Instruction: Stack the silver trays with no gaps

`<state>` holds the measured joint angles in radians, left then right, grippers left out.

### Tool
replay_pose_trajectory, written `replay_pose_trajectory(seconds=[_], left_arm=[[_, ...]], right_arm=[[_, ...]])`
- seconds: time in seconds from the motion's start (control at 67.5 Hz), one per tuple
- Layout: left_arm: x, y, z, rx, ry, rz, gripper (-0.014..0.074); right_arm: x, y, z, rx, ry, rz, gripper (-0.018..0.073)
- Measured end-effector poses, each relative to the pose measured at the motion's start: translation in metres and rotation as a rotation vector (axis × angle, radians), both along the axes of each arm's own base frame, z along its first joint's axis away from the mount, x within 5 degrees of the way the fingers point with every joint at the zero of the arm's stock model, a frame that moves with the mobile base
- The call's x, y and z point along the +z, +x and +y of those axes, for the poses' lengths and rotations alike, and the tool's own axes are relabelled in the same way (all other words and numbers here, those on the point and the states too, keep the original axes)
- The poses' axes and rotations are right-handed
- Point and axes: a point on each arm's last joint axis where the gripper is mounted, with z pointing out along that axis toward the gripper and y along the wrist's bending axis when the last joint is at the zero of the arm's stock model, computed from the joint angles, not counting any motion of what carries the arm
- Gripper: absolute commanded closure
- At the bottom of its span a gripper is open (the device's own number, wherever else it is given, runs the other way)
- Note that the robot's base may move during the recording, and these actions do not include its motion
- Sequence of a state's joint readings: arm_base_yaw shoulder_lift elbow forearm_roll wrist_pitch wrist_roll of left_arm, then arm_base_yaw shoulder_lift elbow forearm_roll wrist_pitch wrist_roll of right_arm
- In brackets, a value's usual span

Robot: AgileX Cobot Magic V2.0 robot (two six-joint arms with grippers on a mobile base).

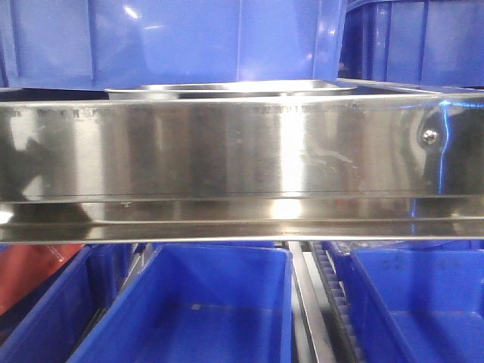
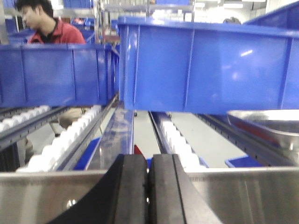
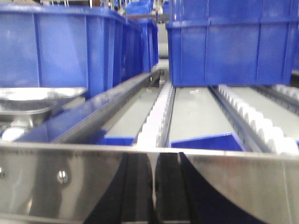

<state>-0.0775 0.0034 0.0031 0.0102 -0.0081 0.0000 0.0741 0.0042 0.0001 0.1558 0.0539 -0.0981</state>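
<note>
A silver tray lies on the upper shelf, only its thin rim showing above the steel rail. The same tray appears at the right edge of the left wrist view as a silver tray, and at the left of the right wrist view as a silver tray. I cannot tell whether it is one tray or a stack. My left gripper is shut and empty, just in front of the rail, left of the tray. My right gripper is also shut on nothing, in front of the rail, right of the tray.
A long steel shelf rail with a screw crosses the front view. Blue bins stand behind the tray, and more blue bins sit on the lower level. White roller tracks run back along the shelf. A person stands far left.
</note>
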Motion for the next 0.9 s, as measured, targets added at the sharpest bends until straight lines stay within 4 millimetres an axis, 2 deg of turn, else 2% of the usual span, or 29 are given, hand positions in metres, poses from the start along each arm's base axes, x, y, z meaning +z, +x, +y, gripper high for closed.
replay_pose_trajectory(seconds=[0.089,0.267,0.4,0.519,0.652,0.726,0.844,0.904], left_arm=[[0.002,0.0,0.0,0.0,0.0,-0.018,0.061],[0.014,-0.002,0.0,-0.002,-0.021,-0.142,0.061],[0.038,-0.008,0.001,-0.002,-0.026,-0.199,0.061],[0.067,-0.017,0.001,-0.002,-0.027,-0.213,0.061],[0.095,-0.026,0.002,0.004,-0.004,-0.163,0.061],[0.112,-0.025,0.002,0.006,0.002,-0.097,0.061],[0.133,-0.007,0.001,0.009,0.015,0.051,0.061],[0.138,0.009,0.0,0.01,0.024,0.161,0.061]], right_arm=[[0.006,0.0,-0.001,-0.01,0.005,-0.061,0.0574],[0.03,-0.006,-0.005,-0.053,0.03,-0.341,0.0574],[0.059,-0.015,-0.007,-0.064,0.043,-0.481,0.0574],[0.094,-0.027,-0.006,-0.045,0.046,-0.501,0.0574],[0.123,-0.036,-0.003,-0.008,0.031,-0.396,0.0574],[0.134,-0.031,-0.001,0.014,0.016,-0.272,0.0574],[0.151,-0.011,0.004,0.048,-0.011,-0.026,0.0574],[0.16,0.001,0.006,0.06,-0.02,0.07,0.0574]])
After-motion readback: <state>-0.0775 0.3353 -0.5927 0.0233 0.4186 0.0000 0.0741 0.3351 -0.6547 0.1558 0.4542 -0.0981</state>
